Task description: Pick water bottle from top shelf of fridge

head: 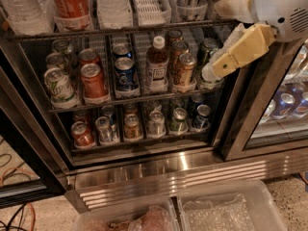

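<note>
Top shelf (159, 28) holds water bottle (21, 11), cola bottle (72, 1); hand (214, 40) at its right.

Cream-yellow gripper (215, 40) upper right, beside dark wire top shelf (144, 29); clear ribbed plastic water bottle (23, 11) at left; ribbed silver steel base on dark-framed fridge (168, 177).

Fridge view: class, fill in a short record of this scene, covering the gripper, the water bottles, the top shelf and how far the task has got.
gripper: open, holding nothing, upper right of the view, in front of the fridge
left water bottle: far left of the top shelf, upright
second water bottle: same shelf, just right of the cola bottle
task state: no bottle gripped yet
</note>
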`<state>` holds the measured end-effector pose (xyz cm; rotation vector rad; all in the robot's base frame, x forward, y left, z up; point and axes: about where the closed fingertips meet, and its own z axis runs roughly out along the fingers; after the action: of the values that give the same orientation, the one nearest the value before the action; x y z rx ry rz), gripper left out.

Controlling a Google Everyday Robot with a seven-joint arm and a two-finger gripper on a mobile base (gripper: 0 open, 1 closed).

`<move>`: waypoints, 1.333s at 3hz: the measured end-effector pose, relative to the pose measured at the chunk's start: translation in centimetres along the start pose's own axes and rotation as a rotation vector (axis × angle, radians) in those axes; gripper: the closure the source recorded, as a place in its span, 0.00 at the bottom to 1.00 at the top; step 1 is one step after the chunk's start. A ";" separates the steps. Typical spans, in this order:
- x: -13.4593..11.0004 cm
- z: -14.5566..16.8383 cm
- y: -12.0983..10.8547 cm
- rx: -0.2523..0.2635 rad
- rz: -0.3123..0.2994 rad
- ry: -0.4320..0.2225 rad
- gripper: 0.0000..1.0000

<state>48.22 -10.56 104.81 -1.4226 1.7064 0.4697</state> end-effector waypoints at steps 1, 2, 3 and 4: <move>0.2 0.0 -0.2 0.029 0.015 -0.017 0.00; -1.7 1.9 -2.1 0.053 -0.006 -0.058 0.00; -3.8 4.4 -3.7 0.069 -0.004 -0.127 0.00; -5.1 7.1 -4.0 0.061 0.028 -0.195 0.00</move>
<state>54.48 -3.34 105.71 -1.2674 1.5730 0.5486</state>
